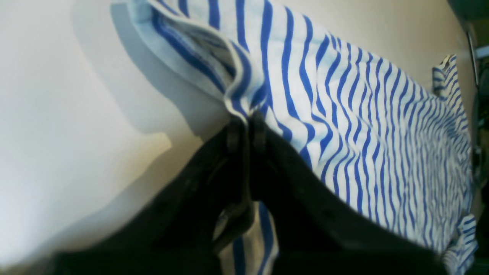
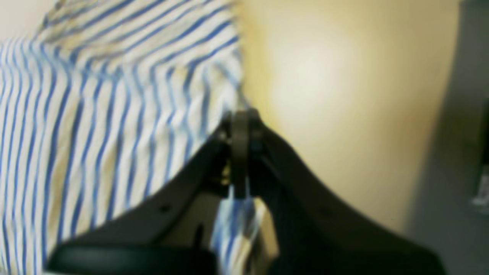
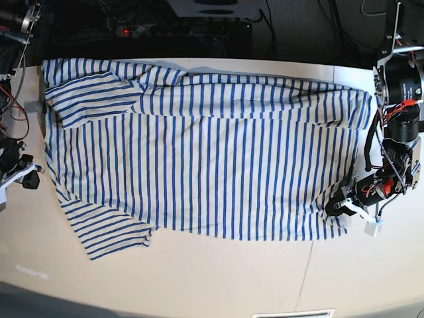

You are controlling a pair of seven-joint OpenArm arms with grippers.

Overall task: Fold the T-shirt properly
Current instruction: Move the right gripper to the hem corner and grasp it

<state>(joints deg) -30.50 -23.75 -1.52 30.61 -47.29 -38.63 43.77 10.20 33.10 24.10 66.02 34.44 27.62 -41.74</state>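
My left gripper [image 1: 244, 122] is closed tight on an edge of the T-shirt [image 3: 212, 146], with striped cloth pinched between the jaws and some of it hanging down under them. My right gripper [image 2: 240, 118] is closed but empty, and the stripes seen below its jaws are the shirt lying on the table. The shirt lies spread across the table [image 3: 218, 278], reaching away from my left gripper, one sleeve partly turned over the body. I judge that the folding is only at its beginning: the far side is folded over the body, and the rest of the work is left. The base view shows the whole shirt, but there my right gripper is only partly in view. The base view and the left wrist view show my left gripper's pinch.
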